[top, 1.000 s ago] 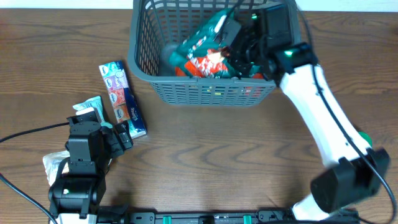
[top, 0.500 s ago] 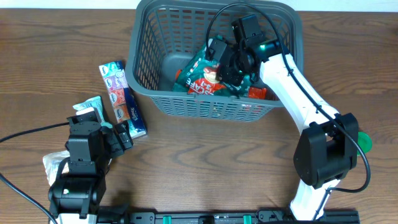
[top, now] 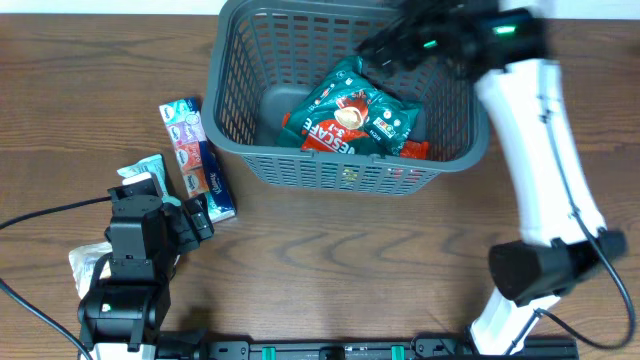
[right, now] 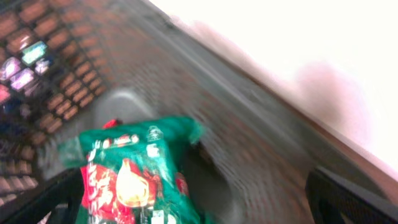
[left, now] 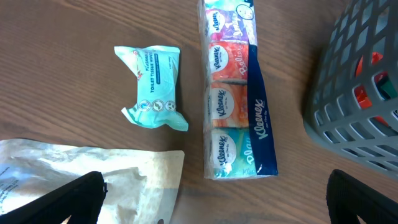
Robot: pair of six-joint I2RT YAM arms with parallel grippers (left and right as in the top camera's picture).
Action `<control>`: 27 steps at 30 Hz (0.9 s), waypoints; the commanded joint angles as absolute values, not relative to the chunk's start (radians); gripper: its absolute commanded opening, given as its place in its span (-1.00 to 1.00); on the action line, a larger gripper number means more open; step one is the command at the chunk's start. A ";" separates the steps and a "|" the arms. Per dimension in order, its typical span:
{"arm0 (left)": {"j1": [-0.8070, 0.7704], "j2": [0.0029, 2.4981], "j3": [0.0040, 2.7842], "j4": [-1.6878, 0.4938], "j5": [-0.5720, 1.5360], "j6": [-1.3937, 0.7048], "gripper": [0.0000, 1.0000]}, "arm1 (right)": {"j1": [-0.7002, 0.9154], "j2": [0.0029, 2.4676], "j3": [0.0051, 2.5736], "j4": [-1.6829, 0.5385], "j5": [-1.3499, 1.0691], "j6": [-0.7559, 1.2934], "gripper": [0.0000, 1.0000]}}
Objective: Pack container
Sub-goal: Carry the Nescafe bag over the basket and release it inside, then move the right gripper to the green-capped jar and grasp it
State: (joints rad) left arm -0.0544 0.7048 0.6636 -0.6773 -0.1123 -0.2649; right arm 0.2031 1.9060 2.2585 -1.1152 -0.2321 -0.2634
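Observation:
The container, a dark grey lattice basket, stands at the table's back centre. A green and red packet lies loose inside it, over other red packets. My right gripper is blurred above the basket's back rim and open, with nothing between its fingers. In the right wrist view the gripper looks down on the packet and the basket's inner wall. My left gripper stands open at the front left; in its own view the gripper is empty, just short of a Kleenex tissue pack.
The long Kleenex pack lies left of the basket. Beside it is a teal wipes packet. A pale paper pouch lies under the left arm. A green object is hidden behind the right arm.
My right gripper opened and let the green and red packet drop into the basket, then lifted up and back. The left arm has not moved.

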 commanded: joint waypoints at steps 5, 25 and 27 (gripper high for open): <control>-0.057 0.704 0.685 -0.679 -0.125 -0.263 0.97 | -0.020 1.871 2.481 -1.489 -0.040 0.213 0.99; 0.005 0.700 0.685 -0.680 -0.125 -0.268 0.97 | -0.537 1.477 1.837 -1.698 -0.027 0.343 0.99; 0.033 0.698 0.685 -0.679 -0.125 -0.268 0.97 | -0.590 1.419 1.745 -1.697 -0.026 0.335 0.99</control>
